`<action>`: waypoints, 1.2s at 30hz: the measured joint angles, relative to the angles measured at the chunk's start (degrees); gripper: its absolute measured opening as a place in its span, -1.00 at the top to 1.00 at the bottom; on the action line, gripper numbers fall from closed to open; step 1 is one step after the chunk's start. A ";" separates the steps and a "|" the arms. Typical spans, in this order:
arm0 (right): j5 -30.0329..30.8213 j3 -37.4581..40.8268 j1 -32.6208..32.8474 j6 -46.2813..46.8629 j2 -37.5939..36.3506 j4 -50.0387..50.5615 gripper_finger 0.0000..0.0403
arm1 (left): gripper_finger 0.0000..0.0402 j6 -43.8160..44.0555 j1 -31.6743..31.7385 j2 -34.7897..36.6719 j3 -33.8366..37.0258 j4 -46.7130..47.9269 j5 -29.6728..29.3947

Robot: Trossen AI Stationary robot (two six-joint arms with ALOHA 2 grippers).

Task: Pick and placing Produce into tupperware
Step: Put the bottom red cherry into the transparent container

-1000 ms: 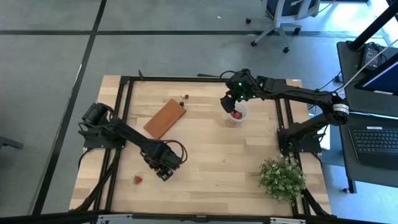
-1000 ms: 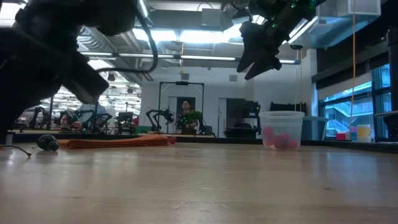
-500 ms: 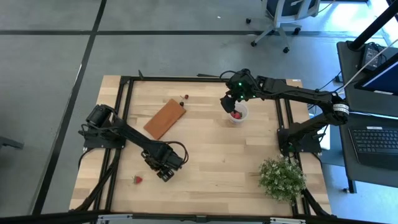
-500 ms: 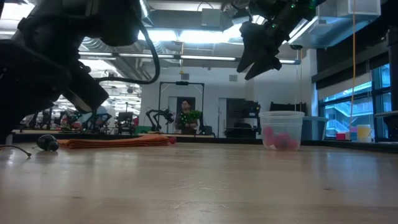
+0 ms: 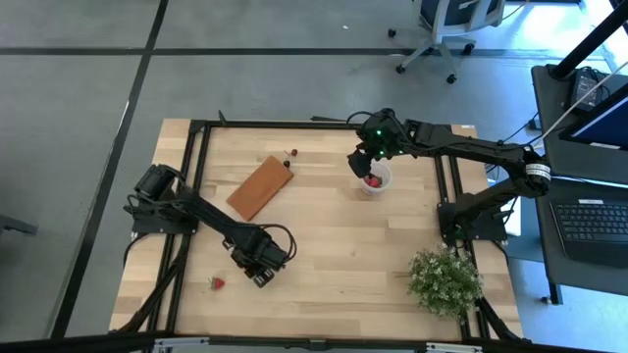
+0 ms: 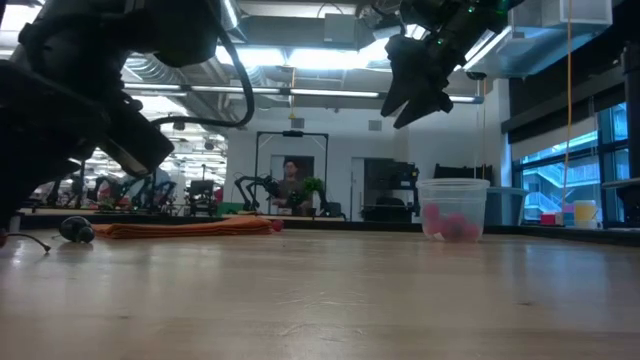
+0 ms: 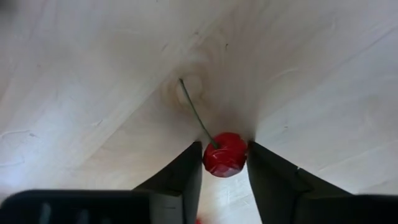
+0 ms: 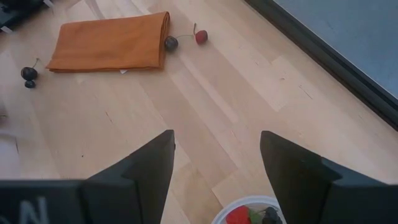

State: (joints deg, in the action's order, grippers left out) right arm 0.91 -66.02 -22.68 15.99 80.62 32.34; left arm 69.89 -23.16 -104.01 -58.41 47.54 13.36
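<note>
A small red cherry (image 7: pixel 224 154) with a thin green stem lies on the wooden table, near its front left. My left gripper (image 5: pixel 261 271) points down over it, a finger on each side. The tupperware (image 5: pixel 374 179), a round translucent cup with red berries in it, stands on the table at the far right (image 6: pixel 455 208). My right gripper (image 5: pixel 364 163) hangs open above it. One red strawberry (image 5: pixel 217 283) lies on the table left of my left gripper. A dark berry (image 8: pixel 170 42) and a red cherry (image 8: pixel 201 36) lie at the end of the orange block. My left gripper pinches the red cherry's round body (image 7: pixel 209 159) between its two fingers, one on each opposite side. The fingers (image 7: pixel 186 171) come from above, pointing steeply down. The cherry sits on the table top, its stem (image 7: pixel 194 111) lying free along the wood.
A flat orange-brown block (image 5: pixel 260 186) lies at the far left of centre, with a dark berry and a red cherry beyond it. A bushy green plant (image 5: pixel 446 279) stands at the front right corner. A black frame (image 5: pixel 196 176) runs around the table top.
My left gripper has sunk a little toward the table at the front left. My right gripper has kept still above the tupperware.
</note>
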 joint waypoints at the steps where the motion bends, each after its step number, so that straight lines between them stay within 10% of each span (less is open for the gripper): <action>1: 0.00 0.00 0.00 0.00 0.00 0.02 -0.18 | 0.46 0.00 0.01 -0.02 0.00 -0.01 -0.14; 11: -0.07 0.00 0.00 3.17 0.00 0.01 -0.18 | 0.79 -2.97 0.65 1.19 0.26 -0.31 0.19; 21: -1.22 0.02 0.07 7.91 0.00 0.04 -0.18 | 0.81 -10.43 7.81 14.22 0.32 -3.60 -13.60; 36: -13.16 0.04 3.66 19.89 -0.02 -8.91 -0.18 | 0.76 -75.85 19.68 21.96 0.16 -44.12 -37.24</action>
State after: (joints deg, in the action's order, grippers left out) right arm -12.25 -65.98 -19.01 35.88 80.60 23.42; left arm -5.96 -3.48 -82.05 -58.25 3.41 -23.88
